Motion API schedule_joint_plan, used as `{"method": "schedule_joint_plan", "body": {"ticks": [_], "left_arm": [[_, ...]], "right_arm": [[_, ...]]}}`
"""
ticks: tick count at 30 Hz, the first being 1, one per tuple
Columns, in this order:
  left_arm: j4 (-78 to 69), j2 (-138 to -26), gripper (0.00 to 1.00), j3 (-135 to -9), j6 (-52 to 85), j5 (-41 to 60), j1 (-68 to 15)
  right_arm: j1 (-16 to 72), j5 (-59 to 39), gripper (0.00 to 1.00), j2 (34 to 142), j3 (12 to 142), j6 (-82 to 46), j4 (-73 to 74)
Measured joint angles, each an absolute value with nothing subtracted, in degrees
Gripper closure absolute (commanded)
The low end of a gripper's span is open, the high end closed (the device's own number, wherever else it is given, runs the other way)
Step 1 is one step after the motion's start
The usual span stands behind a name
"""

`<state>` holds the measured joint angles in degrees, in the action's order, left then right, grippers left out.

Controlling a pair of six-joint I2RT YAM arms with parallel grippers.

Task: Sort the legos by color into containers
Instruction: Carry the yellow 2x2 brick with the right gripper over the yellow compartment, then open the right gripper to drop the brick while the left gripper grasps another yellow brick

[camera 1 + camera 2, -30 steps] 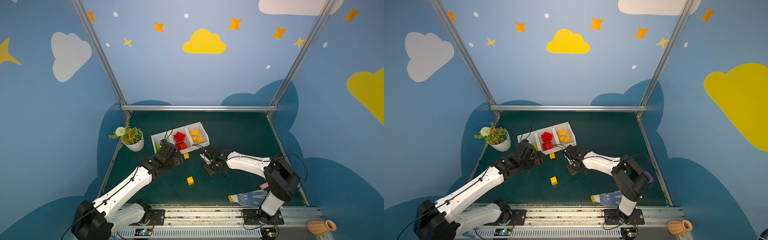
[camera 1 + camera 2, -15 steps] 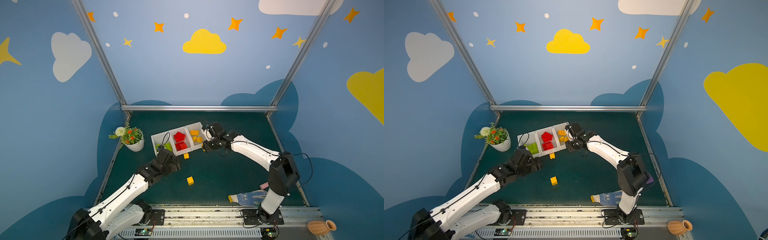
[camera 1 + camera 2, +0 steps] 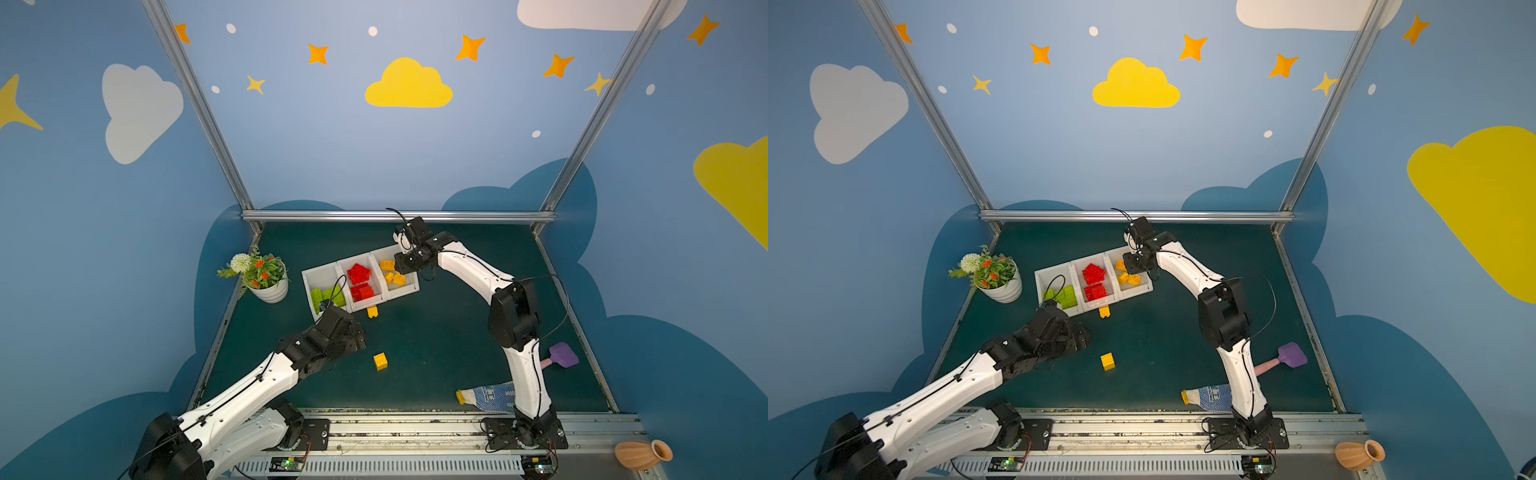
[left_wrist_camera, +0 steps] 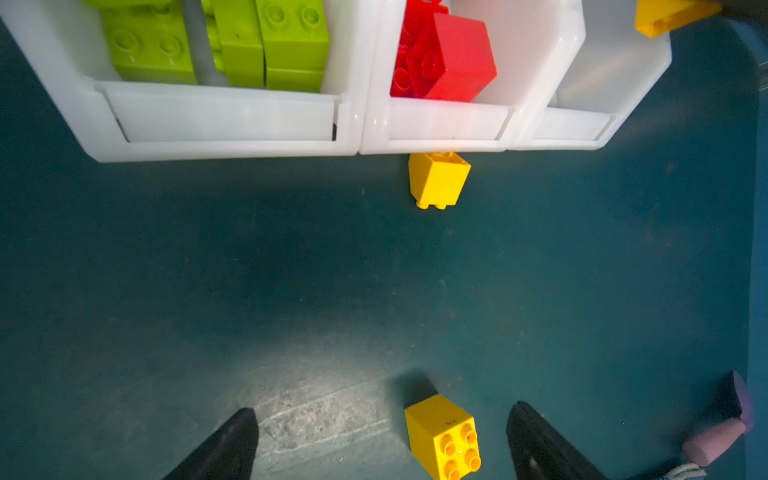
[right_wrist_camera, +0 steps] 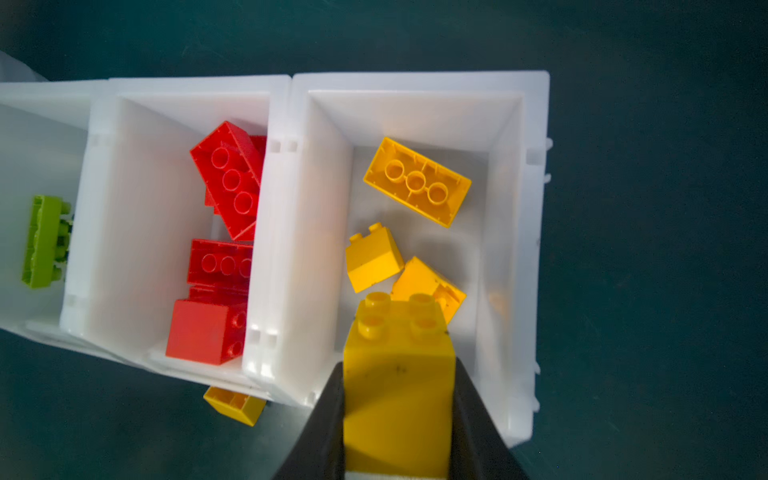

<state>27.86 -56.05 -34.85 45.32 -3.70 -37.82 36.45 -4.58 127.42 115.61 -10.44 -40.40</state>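
Note:
The containers (image 3: 338, 274) are three joined white bins holding green legos (image 3: 328, 296), red legos (image 3: 359, 282) and yellow legos (image 3: 392, 274). My right gripper (image 5: 397, 365) hangs over the yellow bin (image 5: 507, 232), shut on a yellow brick (image 5: 397, 374). My left gripper (image 4: 382, 413) is open above the mat. In the left wrist view a loose yellow brick (image 4: 442, 436) lies between its fingers, untouched. It also shows in both top views as a yellow brick (image 3: 380, 360) (image 3: 1108, 360). Another yellow brick (image 3: 372, 311) (image 4: 438, 180) rests against the bins' near wall.
A white pot of flowers (image 3: 266, 286) stands left of the bins. A purple-headed toy with a pink handle (image 3: 561, 356) and a dotted glove (image 3: 486, 395) lie near the right arm's base. A terracotta vase (image 3: 642, 453) sits off the mat at the front right.
My right gripper carried its yellow brick from mid-mat up over the yellow bin. My left arm drew back from the bins toward the loose yellow brick, its jaws opening wider.

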Motion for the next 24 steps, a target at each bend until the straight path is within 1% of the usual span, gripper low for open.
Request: {"method": "schedule_joint_plan", "body": {"ticks": [2, 4, 5, 7, 11, 15, 17, 24], "left_arm": [[27.31, -56.97, 0.08, -34.85, 45.93, -3.75, -39.11], [26.83, -58.02, 0.08, -34.85, 46.39, -3.79, -40.38], [26.57, -58.65, 0.08, -34.85, 46.59, -3.81, -41.06], [26.17, -60.12, 0.08, -34.87, 47.09, -3.99, -42.46], [26.33, -63.86, 0.08, -35.68, 48.12, -5.02, -45.19], [27.33, -67.77, 0.09, -38.5, 49.45, -7.01, -48.23], [27.75, -69.8, 0.1, -40.56, 49.98, -7.92, -49.47], [30.44, -78.56, 0.17, -47.11, 50.85, -8.95, -52.27]], "right_arm": [[36.4, -4.82, 0.55, 128.92, 118.45, -10.31, -41.34], [36.32, -5.37, 0.45, 129.6, 120.11, -10.28, -41.65], [36.21, -5.52, 0.41, 129.62, 120.42, -10.15, -41.67], [35.94, -5.76, 0.36, 129.62, 120.57, -10.15, -41.6], [35.29, -6.28, 0.34, 128.81, 118.02, -10.04, -40.42], [34.54, -6.85, 0.32, 124.05, 110.13, -10.5, -38.28], [34.11, -7.2, 0.31, 119.85, 104.99, -11.27, -36.49], [31.94, -8.16, 0.31, 100.12, 85.06, -14.81, -27.2]]}}
